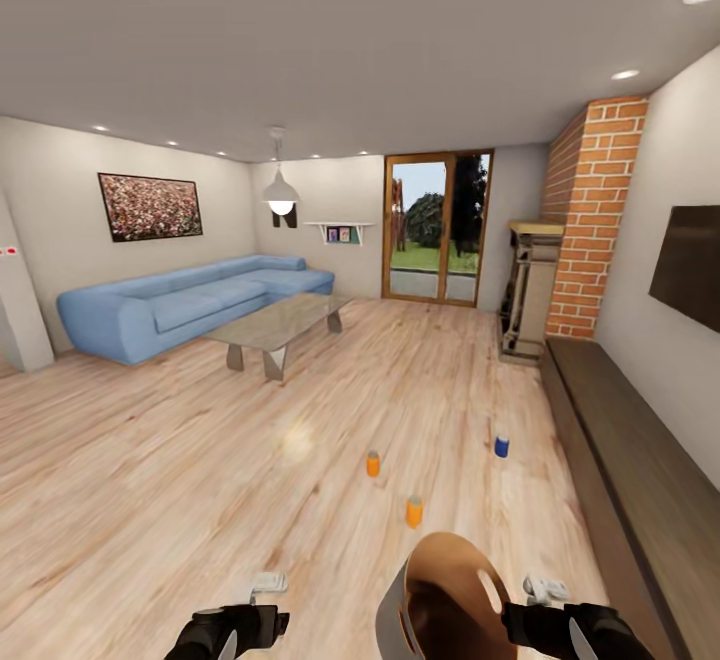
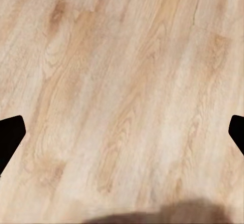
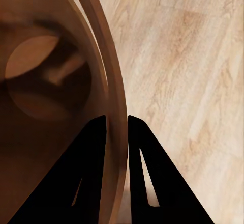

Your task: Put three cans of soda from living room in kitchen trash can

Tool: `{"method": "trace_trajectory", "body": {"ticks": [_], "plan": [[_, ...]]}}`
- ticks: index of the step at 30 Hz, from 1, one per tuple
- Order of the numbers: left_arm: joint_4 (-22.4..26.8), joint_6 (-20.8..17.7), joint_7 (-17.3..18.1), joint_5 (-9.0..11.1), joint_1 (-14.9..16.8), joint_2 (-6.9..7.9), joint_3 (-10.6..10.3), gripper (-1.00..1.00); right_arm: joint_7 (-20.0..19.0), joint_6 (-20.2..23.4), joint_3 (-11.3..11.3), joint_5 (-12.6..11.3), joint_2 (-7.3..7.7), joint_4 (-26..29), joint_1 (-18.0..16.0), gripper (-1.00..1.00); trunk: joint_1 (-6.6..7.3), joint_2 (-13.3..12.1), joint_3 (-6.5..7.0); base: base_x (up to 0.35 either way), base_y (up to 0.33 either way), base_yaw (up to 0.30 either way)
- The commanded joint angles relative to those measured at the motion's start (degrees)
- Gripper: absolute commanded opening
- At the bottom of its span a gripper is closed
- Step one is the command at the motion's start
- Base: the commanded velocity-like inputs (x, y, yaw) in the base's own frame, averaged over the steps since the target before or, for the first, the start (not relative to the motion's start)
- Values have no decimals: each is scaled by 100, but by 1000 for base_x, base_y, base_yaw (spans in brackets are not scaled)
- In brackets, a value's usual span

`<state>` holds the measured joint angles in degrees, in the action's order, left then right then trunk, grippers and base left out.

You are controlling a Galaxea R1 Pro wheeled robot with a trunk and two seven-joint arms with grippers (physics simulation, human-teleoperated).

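Right gripper [image 3: 116, 132] pinching trash can [image 1: 440, 580] rim wall, bin carried empty. Left gripper [image 2: 122, 132] spread wide, empty. Three cans upright on floor [image 1: 150, 480] ahead: orange [image 1: 414, 511], orange [image 1: 373, 463], blue [image 1: 502, 446]. Likely light, rigid, smooth; grasp mid-body.

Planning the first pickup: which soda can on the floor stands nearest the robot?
The orange can just ahead of the trash can; the other orange can and blue can stand farther.

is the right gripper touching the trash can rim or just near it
Touching. In the right wrist view the right gripper has one finger inside and one outside the trash can, closed onto its rim with no gap visible.
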<state>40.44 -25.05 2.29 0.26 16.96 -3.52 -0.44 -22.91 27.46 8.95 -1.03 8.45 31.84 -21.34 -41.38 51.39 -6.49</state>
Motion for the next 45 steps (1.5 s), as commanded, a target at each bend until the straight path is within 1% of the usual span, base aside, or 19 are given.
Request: {"method": "trace_trajectory", "body": {"ticks": [1,8,19,35,45], "plan": [[-1,0,0,0,0,0,0,100,-29,22,11,-108,-1,6,-3,-100,0,1,1,343,-8,-5],[-1,0,0,0,0,0,0,100,-29,22,11,-108,-1,6,-4,-100,0,1,1,344,-4,-53],[-1,0,0,0,0,0,0,100,-29,22,11,-108,-1,6,-5,-100,0,1,1,344,17,-147],[0,-2,0,0,0,0,0,100,-29,22,11,-108,-1,6,-8,-100,0,1,1,342,79,-227],[5,-8,0,0,0,0,0,100,-32,22,14,-105,-1,6,-4,-100,0,1,1,295,189,-212]]}}
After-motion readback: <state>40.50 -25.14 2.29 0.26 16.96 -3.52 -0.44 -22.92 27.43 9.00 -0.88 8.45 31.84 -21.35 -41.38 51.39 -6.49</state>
